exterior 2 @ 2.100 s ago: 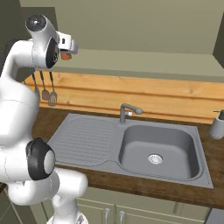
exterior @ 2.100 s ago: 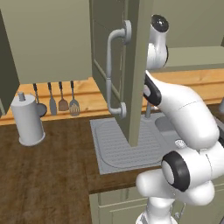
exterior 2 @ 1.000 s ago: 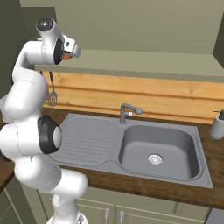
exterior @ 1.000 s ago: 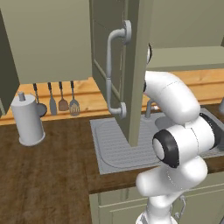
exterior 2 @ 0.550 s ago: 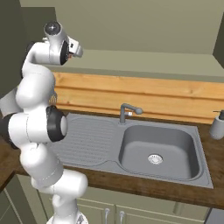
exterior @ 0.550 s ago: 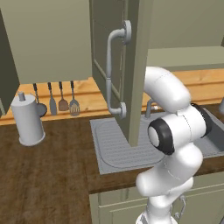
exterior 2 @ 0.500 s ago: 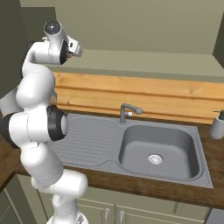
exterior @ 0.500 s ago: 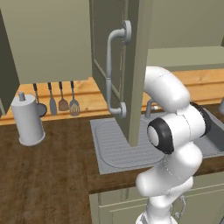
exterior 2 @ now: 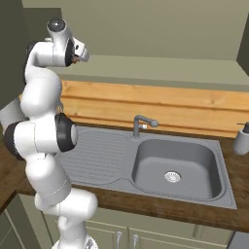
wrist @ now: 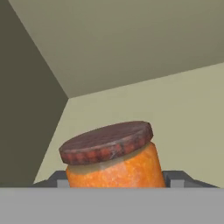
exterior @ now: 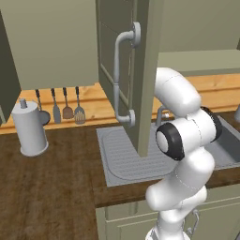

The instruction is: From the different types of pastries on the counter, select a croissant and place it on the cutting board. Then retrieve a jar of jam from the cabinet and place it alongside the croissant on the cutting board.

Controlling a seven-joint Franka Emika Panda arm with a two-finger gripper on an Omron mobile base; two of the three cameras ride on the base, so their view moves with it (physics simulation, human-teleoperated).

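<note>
Now, left to right, my gripper (wrist: pixel 116 183) is inside the cabinet (wrist: pixel 131 52), dark side wall close on my left, a finger (wrist: pixel 59 180) on either flank of the squat orange jar of jam (wrist: pixel 113 157) with its ridged brown lid, smooth bare floor open rightward.

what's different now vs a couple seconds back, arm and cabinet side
The arm has folded in closer to the open cabinet door, its upper links reaching up into the cabinet. The tool now has its fingers on either side of the jar of jam. The sink, paper towel holder and hanging utensils stayed put.
</note>
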